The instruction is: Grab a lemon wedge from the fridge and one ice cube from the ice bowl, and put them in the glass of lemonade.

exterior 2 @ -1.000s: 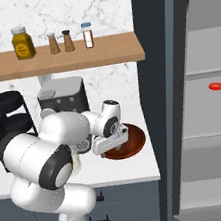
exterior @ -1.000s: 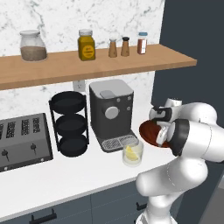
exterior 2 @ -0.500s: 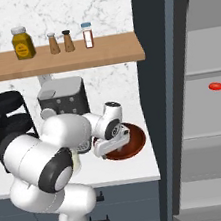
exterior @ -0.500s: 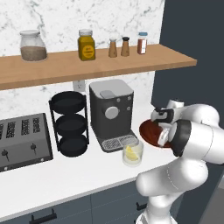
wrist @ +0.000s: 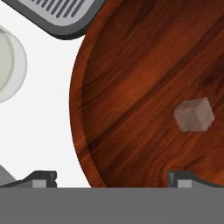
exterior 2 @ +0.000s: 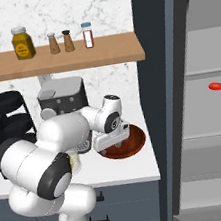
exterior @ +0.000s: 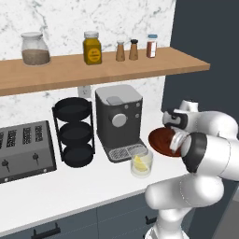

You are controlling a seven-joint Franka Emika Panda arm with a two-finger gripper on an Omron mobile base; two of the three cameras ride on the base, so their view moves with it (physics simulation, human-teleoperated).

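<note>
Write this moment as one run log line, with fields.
phase: reaching for ice | claw: open, above round reddish-brown wooden bowl | small pale translucent ice cube: lying in bowl, not held | clear glass of lemonade: beside bowl

In the hand view the ice bowl (wrist: 131,78) runs off the top, right and bottom edges, and the glass of lemonade (wrist: 9,64) is cut by the left edge. From both base views the arm hides part of the bowl.
</note>
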